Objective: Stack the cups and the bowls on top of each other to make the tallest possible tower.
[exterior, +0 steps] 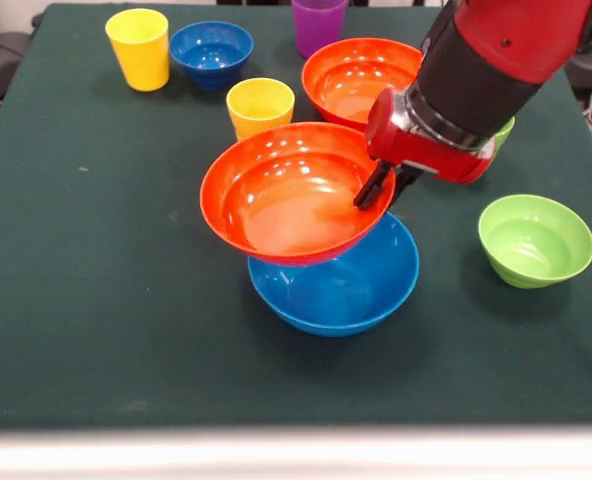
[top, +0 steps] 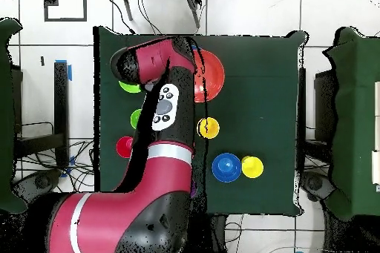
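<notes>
My gripper (exterior: pixel 378 190) is shut on the right rim of an orange-red bowl (exterior: pixel 294 192) and holds it tilted over the large light-blue bowl (exterior: pixel 341 285), its underside touching or just above the blue rim. That bowl shows past the arm in the overhead view (top: pixel 211 76). A second orange-red bowl (exterior: pixel 354 78) sits behind it. A yellow-orange cup (exterior: pixel 260 106) stands upright just behind the held bowl. A yellow cup (exterior: pixel 139 48), a small dark-blue bowl (exterior: pixel 211 52) and a purple cup (exterior: pixel 319 24) stand at the far side. The red cup (top: pixel 125 146) shows only from overhead.
A small lime-green bowl (exterior: pixel 534 240) sits at the right. A lime-green cup (exterior: pixel 503 132) peeks out behind my arm. The dark green cloth (exterior: pixel 96 300) covers the table, and its near edge runs along the bottom of the front view.
</notes>
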`<control>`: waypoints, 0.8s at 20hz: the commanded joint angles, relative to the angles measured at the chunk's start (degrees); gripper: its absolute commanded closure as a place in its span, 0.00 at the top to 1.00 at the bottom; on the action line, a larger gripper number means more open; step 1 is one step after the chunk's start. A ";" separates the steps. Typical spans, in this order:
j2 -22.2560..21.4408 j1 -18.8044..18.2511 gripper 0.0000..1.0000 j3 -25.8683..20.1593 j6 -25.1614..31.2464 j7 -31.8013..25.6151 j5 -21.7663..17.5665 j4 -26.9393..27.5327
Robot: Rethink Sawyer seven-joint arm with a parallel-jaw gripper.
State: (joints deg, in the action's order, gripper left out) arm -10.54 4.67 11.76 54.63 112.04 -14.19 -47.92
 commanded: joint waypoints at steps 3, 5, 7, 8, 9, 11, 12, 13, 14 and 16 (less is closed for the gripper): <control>3.93 1.60 0.00 -0.87 -6.49 13.34 -0.09 -0.95; 4.01 1.75 0.00 -0.56 -6.60 13.31 0.09 -1.00; 4.06 1.87 0.00 -0.44 -6.60 13.35 0.29 -1.06; 4.03 1.98 0.00 -0.44 -6.31 13.36 0.50 -0.89; 4.03 2.19 0.00 -0.36 -6.39 13.69 0.66 -0.98; 4.08 2.69 0.00 0.03 -5.27 14.10 1.05 -0.32; 4.26 2.87 0.00 0.20 -4.68 14.21 1.27 0.24; 4.38 3.05 0.00 0.38 -3.83 14.24 1.46 0.95; 4.50 3.23 0.00 0.55 -2.97 14.28 1.64 1.67; 4.58 3.58 0.00 0.98 -1.12 14.11 2.00 3.07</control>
State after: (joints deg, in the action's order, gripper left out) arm -7.69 6.24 15.81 51.55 116.04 -14.01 -47.39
